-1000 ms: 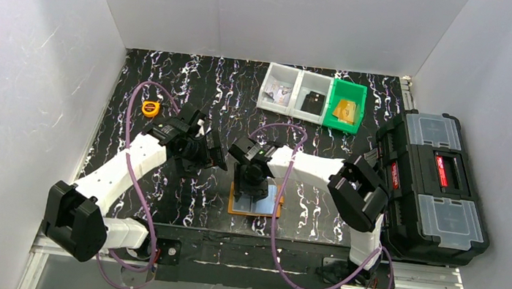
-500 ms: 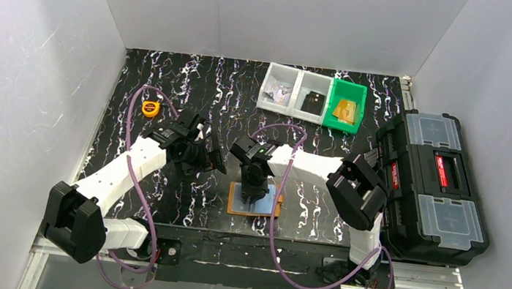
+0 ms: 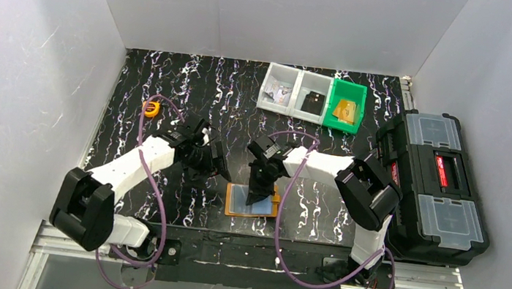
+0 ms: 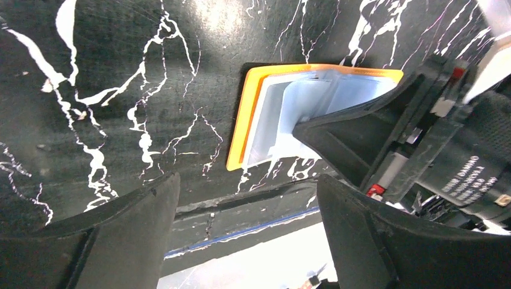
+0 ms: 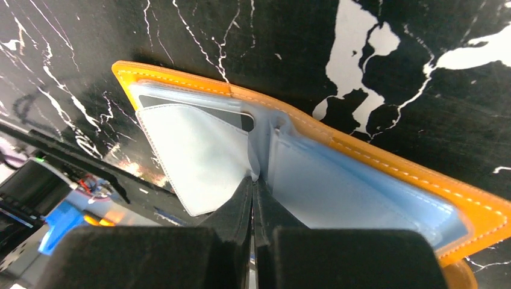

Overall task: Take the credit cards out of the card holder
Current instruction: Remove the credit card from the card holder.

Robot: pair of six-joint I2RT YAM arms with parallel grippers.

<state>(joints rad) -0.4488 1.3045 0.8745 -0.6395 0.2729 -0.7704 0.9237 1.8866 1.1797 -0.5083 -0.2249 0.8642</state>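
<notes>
R gripper (image 5: 253, 188) pinched shut on card holder (image 5: 385, 164) mid fold; L gripper (image 4: 244, 183) wide open, holds nothing
Pull up & whole holder may lift, cards (image 5: 361, 194) stuck inside

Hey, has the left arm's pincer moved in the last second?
Yes. The left pincer has slid rightward and slightly down the top view, away from the small round yellow tape measure, toward the flat orange leather card holder.
</notes>
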